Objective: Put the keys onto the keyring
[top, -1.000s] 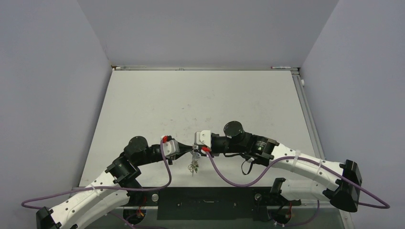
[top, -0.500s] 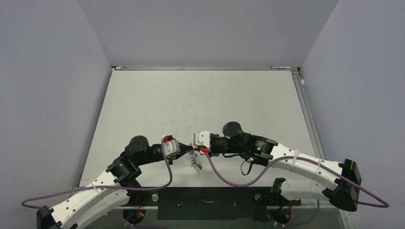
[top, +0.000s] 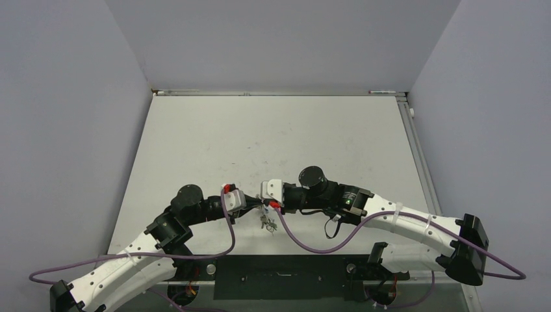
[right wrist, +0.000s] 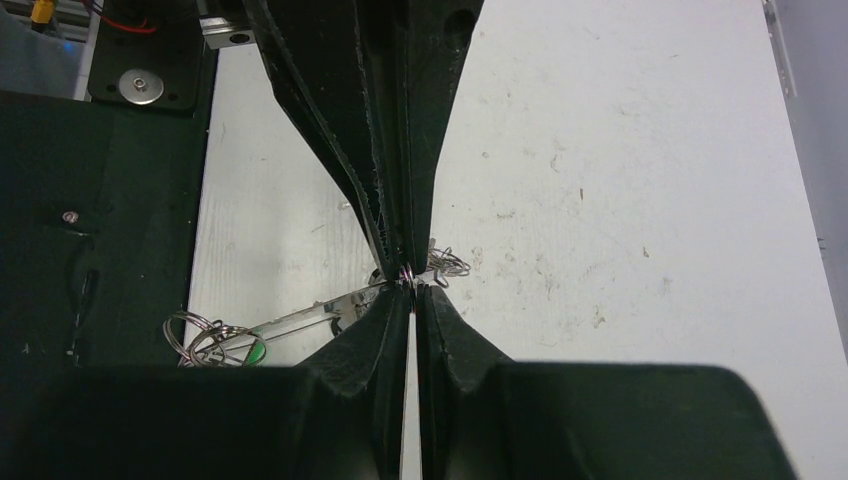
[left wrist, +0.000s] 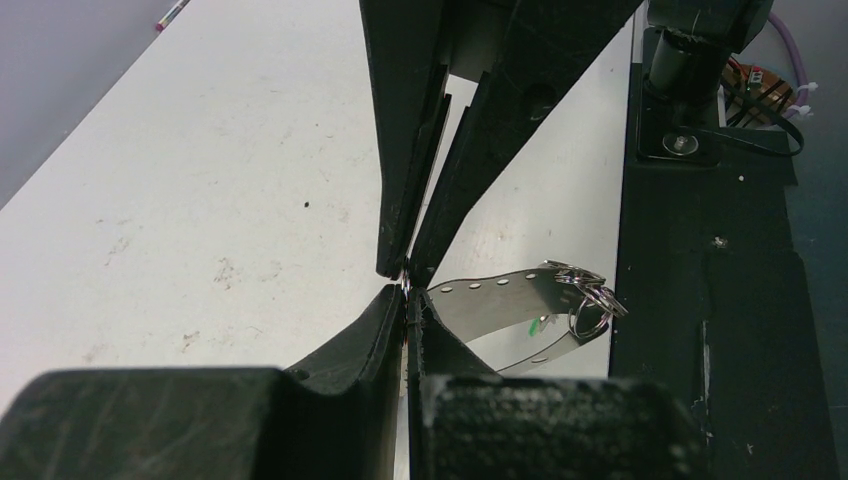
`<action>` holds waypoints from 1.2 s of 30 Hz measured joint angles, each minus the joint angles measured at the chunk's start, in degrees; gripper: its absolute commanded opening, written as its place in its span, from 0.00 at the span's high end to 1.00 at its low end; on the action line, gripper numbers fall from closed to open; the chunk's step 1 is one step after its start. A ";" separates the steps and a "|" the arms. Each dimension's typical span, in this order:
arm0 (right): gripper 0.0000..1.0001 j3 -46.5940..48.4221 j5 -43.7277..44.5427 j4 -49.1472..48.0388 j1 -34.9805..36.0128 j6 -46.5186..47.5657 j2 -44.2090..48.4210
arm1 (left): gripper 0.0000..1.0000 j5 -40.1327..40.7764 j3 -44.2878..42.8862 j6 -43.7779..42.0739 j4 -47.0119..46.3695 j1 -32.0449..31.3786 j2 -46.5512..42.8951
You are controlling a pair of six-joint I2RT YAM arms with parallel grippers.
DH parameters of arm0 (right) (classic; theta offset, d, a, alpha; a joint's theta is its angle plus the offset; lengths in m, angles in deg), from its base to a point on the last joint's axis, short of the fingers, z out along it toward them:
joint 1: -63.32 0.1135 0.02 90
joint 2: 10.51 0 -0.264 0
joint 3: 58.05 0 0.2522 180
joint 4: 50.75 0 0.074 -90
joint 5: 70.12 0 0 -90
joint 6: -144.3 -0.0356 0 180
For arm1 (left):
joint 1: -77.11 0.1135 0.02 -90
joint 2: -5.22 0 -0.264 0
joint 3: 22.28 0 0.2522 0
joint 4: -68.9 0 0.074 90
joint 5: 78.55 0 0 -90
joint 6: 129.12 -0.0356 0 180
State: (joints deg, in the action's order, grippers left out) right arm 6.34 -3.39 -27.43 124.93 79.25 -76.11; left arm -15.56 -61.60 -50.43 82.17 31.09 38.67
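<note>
No legible text or labels

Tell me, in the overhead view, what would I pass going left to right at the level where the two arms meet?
Going across: left wall → left arm → left gripper → right gripper → right arm → right wall. The keys hang just under where the grippers meet, so they are left out.

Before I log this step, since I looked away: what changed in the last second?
The right claw edged left and closed on the ring, tip to tip with the left claw; the hanging keys swung slightly. The left claw stayed shut on the ring, unmoved.
</note>
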 measured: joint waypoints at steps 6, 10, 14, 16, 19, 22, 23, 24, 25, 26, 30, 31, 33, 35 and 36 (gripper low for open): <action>0.95 0.00 0.31 -0.11 0.00 0.02 -0.28 | 0.95 0.28 0.00 -0.15 0.39 0.00 -0.02; 0.95 -0.31 0.90 -1.16 0.00 0.09 -0.13 | 0.69 0.66 0.00 -0.70 0.02 0.00 -0.68; 0.95 -1.99 1.97 -2.60 0.00 0.13 1.57 | 0.65 0.63 0.00 -0.55 -1.14 0.00 -2.49; 0.95 -2.80 2.05 -3.10 0.00 0.13 3.08 | 0.69 0.63 0.00 -0.52 -1.84 0.00 -3.19; 0.95 -3.32 2.03 -3.48 0.00 0.13 4.94 | 0.70 0.63 0.00 -0.52 -2.54 0.00 -3.45; 0.95 -3.52 1.97 -3.58 0.00 0.13 6.40 | 0.71 0.68 0.00 -0.57 -2.62 0.00 -3.45; 0.95 -3.54 1.92 -3.58 0.00 0.13 6.73 | 0.73 0.70 0.00 -0.57 -2.64 0.00 -3.45; 0.95 -3.63 1.81 -3.61 0.00 0.13 7.08 | 0.74 0.76 0.00 -0.57 -2.69 0.00 -3.45; 0.95 -3.69 1.77 -3.61 0.00 0.13 7.32 | 0.76 0.85 0.00 -0.59 -2.69 0.00 -3.45; 0.95 -3.74 1.64 -3.61 0.00 0.13 7.54 | 0.78 0.87 0.00 -0.61 -2.69 0.00 -3.45; 0.95 -3.76 1.22 -3.65 0.00 0.13 7.76 | 0.81 0.90 0.00 -0.83 -2.71 0.00 -3.67; 0.95 -3.76 1.11 -3.65 0.00 0.11 7.76 | 0.81 0.87 0.00 -0.87 -2.75 0.00 -3.78; 0.95 -3.78 0.81 -3.85 0.00 0.11 7.76 | 0.81 0.85 0.00 -0.90 -2.75 0.00 -3.82; 0.95 -3.78 0.66 -4.22 0.00 0.11 7.76 | 0.82 0.85 0.00 -0.90 -2.75 0.00 -3.82; 0.95 -3.78 0.55 -4.50 0.00 0.11 7.76 | 0.82 0.83 0.00 -0.90 -2.75 0.00 -3.82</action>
State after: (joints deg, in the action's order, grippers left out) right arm 2.56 -2.84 -31.93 124.93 79.36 -68.35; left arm -14.73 -61.60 -51.33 79.41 31.09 34.85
